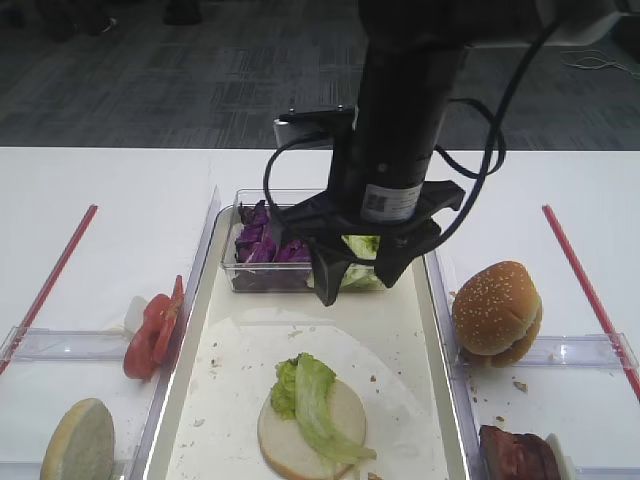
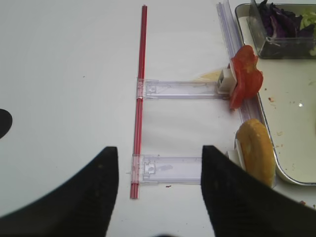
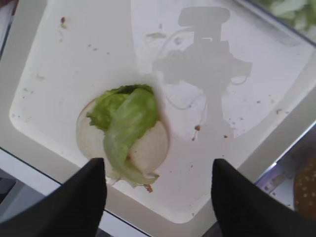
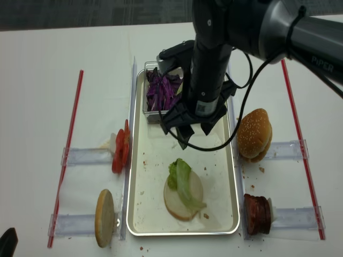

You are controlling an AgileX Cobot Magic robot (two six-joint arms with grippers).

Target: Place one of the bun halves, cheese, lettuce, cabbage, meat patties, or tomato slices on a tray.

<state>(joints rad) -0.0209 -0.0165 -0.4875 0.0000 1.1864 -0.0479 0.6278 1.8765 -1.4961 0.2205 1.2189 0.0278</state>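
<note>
A cream tray (image 1: 200, 300) (image 4: 182, 233) holds a flat bun half (image 1: 345, 400) (image 3: 150, 148) (image 4: 195, 187) with a green lettuce (image 1: 315, 395) (image 3: 128, 123) (image 4: 181, 179) leaf draped over it. My right gripper (image 1: 358, 275) (image 3: 159, 163) (image 4: 188, 134) hangs open and empty above the tray, between the bun and a clear tub of purple cabbage (image 1: 262, 243) (image 4: 161, 91) and green leaves (image 1: 362, 248). My left gripper (image 2: 159, 150) is open over bare table, left of the tray. Tomato slices (image 1: 150, 335) (image 2: 245, 76), another bun half (image 1: 80, 440) (image 2: 256, 150), a sesame bun (image 1: 497, 310) and meat patties (image 1: 515, 455) stand beside the tray. I cannot make out any cheese.
Clear plastic rails (image 2: 177, 89) and red strips (image 2: 140, 98) (image 1: 585, 285) run along the table on both sides of the tray. The tub (image 1: 235, 275) fills the tray's far end. Crumbs dot the tray around the bun.
</note>
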